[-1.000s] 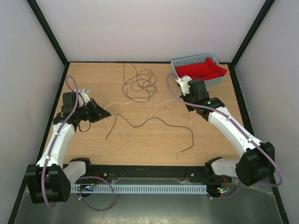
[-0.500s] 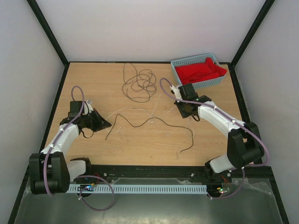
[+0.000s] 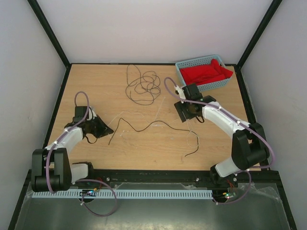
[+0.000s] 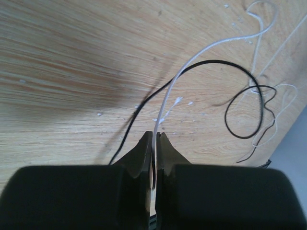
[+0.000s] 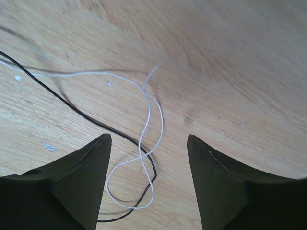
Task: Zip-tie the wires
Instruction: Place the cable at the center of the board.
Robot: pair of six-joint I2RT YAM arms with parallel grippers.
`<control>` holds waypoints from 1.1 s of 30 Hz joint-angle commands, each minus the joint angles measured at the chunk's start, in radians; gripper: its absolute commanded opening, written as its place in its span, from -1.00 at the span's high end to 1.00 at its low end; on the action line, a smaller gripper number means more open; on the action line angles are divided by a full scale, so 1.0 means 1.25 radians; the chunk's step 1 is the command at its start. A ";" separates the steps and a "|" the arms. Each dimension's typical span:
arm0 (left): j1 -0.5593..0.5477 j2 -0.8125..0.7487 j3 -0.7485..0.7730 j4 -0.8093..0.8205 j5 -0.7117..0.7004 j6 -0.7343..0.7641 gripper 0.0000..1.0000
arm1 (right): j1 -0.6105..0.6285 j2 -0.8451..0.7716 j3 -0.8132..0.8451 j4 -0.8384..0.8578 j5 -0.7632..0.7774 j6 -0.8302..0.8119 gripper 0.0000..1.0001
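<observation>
Wires (image 3: 143,88), thin, dark and curly, lie in two places on the light wooden table (image 3: 96,86): a tangle toward the back, well apart from both grippers, and a single long dark wire (image 3: 153,125) snaking across the middle. The left gripper (image 3: 106,128) sits low over the table's left side. Its jaws are pressed together on the near end of a thin pale whitish strand (image 4: 159,115), which arcs away to the right. In the left wrist view the long wire runs just beside the strand, crosses it close to the grip, then curls into a loop. The right gripper (image 3: 184,111) hovers right of centre, jaws spread wide with nothing between them. Below it a pale looping strand (image 5: 148,112) lies across that wire; whether it belongs to the same strand I cannot tell. A blue plastic basket (image 3: 220,83) holding red cloth (image 3: 206,73) stands in the back right corner.
</observation>
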 commanded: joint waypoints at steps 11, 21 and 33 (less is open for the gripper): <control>0.006 -0.041 -0.055 -0.004 -0.085 -0.012 0.42 | 0.005 -0.013 0.121 0.135 -0.081 0.102 -0.60; 0.048 -0.200 0.025 -0.099 -0.110 0.042 -0.51 | 0.005 0.187 0.238 0.312 -0.138 0.196 -0.70; 0.053 -0.349 0.152 -0.088 -0.106 0.040 -0.97 | 0.054 0.535 0.588 0.366 -0.292 0.298 -0.77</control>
